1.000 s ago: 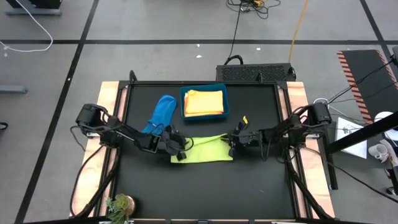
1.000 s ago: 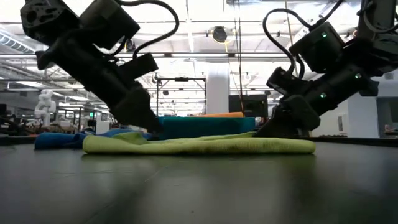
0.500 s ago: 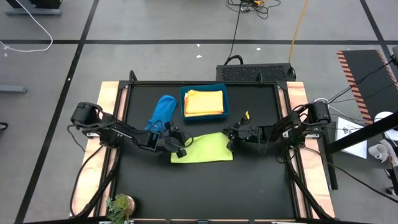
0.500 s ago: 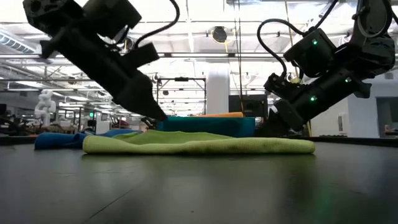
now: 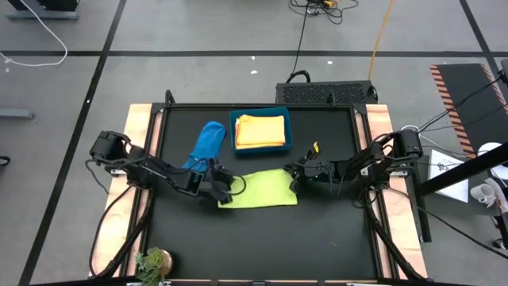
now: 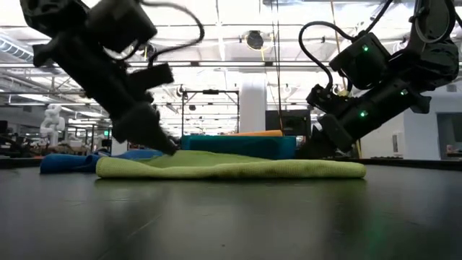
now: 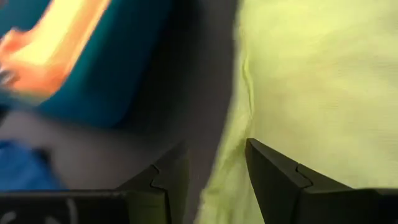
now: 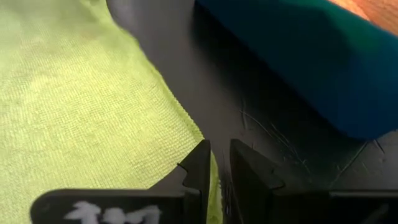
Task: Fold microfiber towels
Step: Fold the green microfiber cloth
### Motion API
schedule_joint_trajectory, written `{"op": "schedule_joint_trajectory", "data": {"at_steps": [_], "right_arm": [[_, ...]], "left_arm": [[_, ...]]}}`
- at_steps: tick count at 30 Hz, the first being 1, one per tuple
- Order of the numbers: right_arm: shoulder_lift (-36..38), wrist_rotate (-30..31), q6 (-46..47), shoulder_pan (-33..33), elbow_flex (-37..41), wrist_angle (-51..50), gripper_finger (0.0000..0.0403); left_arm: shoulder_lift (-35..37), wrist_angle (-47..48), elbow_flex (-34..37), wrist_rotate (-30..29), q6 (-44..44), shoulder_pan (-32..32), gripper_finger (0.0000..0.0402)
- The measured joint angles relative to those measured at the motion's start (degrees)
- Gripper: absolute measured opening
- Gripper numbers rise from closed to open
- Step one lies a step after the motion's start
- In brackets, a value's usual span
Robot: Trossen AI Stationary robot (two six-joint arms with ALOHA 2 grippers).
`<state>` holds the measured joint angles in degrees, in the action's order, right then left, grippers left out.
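Green towel (image 5: 260,190) lies folded flat mid-bench, just near of the teal bin (image 5: 261,131) holding yellow and orange towels (image 5: 259,129). Blue towel (image 5: 205,144) sits crumpled left of bin. Left claw (image 5: 226,191) wide, empty, over green towel's left edge. Right claw (image 5: 296,173) narrow, empty, at its far right corner.

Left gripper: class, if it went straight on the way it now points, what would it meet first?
Most likely the lime green towel: the left gripper, open, aims along the towel's left edge. The teal bin lies beyond to one side, though depth is hard to judge.
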<state>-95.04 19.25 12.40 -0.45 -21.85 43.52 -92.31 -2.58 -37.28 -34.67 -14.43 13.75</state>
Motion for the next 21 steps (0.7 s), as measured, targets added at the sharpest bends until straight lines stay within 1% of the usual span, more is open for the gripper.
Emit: {"op": "schedule_joint_trajectory", "data": {"at_steps": [4,7,10,12,15,21], "right_arm": [[0.0,0.0,0.0,0.0,0.0,-0.1,0.0055],[0.0,0.0,0.2,0.0,0.0,-0.4,0.0055],[0.0,-0.3,0.1,0.0,0.0,-0.5,0.0055],[0.4,-2.6,-0.7,0.1,0.0,-0.8,0.0055],[2.7,-6.9,-3.6,1.0,0.0,-0.3,0.0055],[9.1,-14.1,-10.9,6.6,0.0,-0.3,0.0055]], "left_arm": [[0.0,9.6,0.0,-4.1,-6.5,-2.3,0.0159],[0.0,14.0,0.0,-5.9,-11.0,-4.0,0.0159],[0.1,14.2,0.0,-3.9,-12.3,-4.8,0.0159],[0.5,14.7,-0.6,-1.2,-12.3,-4.5,0.0159],[2.4,14.3,-2.9,2.6,-11.4,-2.4,0.0159],[3.2,13.9,-8.2,3.2,-5.4,5.7,0.0159]]}}
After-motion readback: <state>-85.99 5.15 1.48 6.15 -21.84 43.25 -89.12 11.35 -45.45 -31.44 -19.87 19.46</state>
